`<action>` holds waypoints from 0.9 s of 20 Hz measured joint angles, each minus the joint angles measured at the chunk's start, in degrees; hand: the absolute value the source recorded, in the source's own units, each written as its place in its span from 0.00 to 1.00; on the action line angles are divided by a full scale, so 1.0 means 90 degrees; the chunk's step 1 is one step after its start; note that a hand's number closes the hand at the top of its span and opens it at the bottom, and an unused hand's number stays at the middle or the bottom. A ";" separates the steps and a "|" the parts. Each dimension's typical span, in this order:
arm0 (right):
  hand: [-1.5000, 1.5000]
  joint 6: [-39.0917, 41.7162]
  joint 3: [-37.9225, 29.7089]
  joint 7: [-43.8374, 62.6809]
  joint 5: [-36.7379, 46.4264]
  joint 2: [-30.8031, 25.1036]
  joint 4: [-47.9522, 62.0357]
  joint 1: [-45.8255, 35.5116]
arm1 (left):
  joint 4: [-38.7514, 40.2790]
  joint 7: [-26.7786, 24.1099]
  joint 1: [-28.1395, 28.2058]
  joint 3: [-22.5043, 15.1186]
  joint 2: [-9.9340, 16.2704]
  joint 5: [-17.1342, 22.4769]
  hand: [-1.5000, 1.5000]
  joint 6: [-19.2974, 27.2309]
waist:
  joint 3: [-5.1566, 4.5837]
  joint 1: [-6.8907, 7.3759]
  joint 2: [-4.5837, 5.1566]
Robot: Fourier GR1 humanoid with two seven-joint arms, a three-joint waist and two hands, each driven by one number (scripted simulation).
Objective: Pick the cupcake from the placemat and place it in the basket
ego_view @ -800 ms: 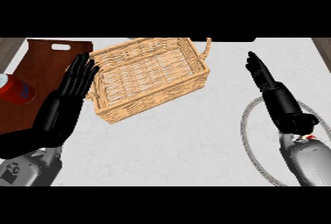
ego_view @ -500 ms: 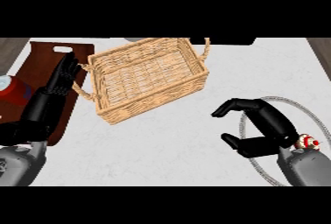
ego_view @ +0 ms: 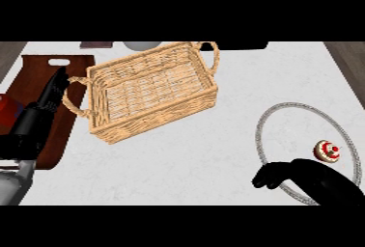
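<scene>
The cupcake [ego_view: 328, 150], white with a red top, sits on the right part of a round white placemat [ego_view: 299, 129] with a grey rim. My right hand [ego_view: 314, 182] is at the lower right, over the placemat's near edge, just below and left of the cupcake and apart from it. Its fingers are loosely bent and hold nothing. A woven basket [ego_view: 107, 128] with two handles stands tilted in the upper middle, with nothing in it. At the left edge my left hand [ego_view: 49, 96] rests with its fingers straight up, beside the basket's left handle.
A brown cutting board [ego_view: 43, 67] lies at the left under my left arm. A red thing [ego_view: 6, 103] shows at the left edge. A white bowl [ego_view: 143, 45] and a dark object [ego_view: 242, 45] sit at the counter's far edge.
My right hand has turned over from fingers-up, bent its fingers and dropped to the lower right, uncovering the cupcake. The left hand has drifted left and lower. The view has shifted slightly.
</scene>
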 measured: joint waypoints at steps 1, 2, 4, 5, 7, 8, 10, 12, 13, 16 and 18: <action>0.00 -0.0081 -0.0205 -0.0005 0.0179 -0.0157 -0.0164 -0.0030 | -0.0013 0.0065 -0.0004 0.0016 0.0024 0.0005 0.50 -0.0010 | -0.0006 -0.0010 -0.0009; 0.00 -0.0159 -0.0432 0.0038 0.0334 -0.0339 -0.0300 -0.0111 | -0.0002 0.0070 0.0000 0.0032 0.0039 0.0004 0.50 -0.0029 | -0.0012 -0.0011 -0.0012; 0.00 -0.0246 -0.0935 0.0132 0.0684 -0.0802 -0.0514 -0.0301 | -0.0010 0.0121 0.0006 0.0031 0.0046 -0.0019 0.50 -0.0021 | -0.0021 -0.0035 -0.0025; 0.00 -0.0273 -0.1164 0.0208 0.0874 -0.1043 -0.0577 -0.0420 | 0.0002 0.0109 0.0006 0.0038 0.0043 -0.0028 0.50 -0.0024 | -0.0024 -0.0030 -0.0024; 0.00 -0.0199 -0.1550 0.0419 0.1223 -0.1605 -0.0666 -0.0738 | 0.0003 0.0150 -0.0038 0.0042 0.0056 -0.0028 0.50 -0.0063 | -0.0033 0.0017 -0.0013; 0.00 -0.0097 -0.1680 0.0509 0.1402 -0.1892 -0.0686 -0.0902 | 0.0017 0.0155 -0.0057 0.0029 0.0045 -0.0044 0.50 -0.0072 | -0.0036 0.0050 -0.0002; 0.00 0.0253 -0.1863 0.0623 0.1714 -0.2508 -0.0761 -0.1218 | 0.0025 0.0104 -0.0057 -0.0006 0.0009 -0.0104 0.50 -0.0066 | -0.0038 0.0122 0.0011; 0.00 0.0742 -0.1971 0.0642 0.1963 -0.3132 -0.0785 -0.1495 | 0.0038 0.0124 -0.0124 -0.0018 -0.0005 -0.0119 0.50 -0.0102 | -0.0040 0.0176 0.0031; 0.00 0.1020 -0.2006 0.0601 0.2064 -0.3425 -0.0764 -0.1592 | 0.0011 0.0144 -0.0126 -0.0028 -0.0018 -0.0133 0.50 -0.0093 | -0.0038 0.0209 0.0035; 0.00 0.1813 -0.2004 0.0342 0.2390 -0.4105 -0.0656 -0.1815 | 0.0054 0.0114 -0.0199 -0.0060 -0.0139 -0.0217 0.50 -0.0049 | -0.0026 0.0247 0.0056; 0.00 0.2277 -0.1953 0.0127 0.2616 -0.4414 -0.0460 -0.2022 | 0.0044 0.0154 -0.0244 -0.0058 -0.0159 -0.0233 0.50 -0.0098 | -0.0024 0.0304 0.0071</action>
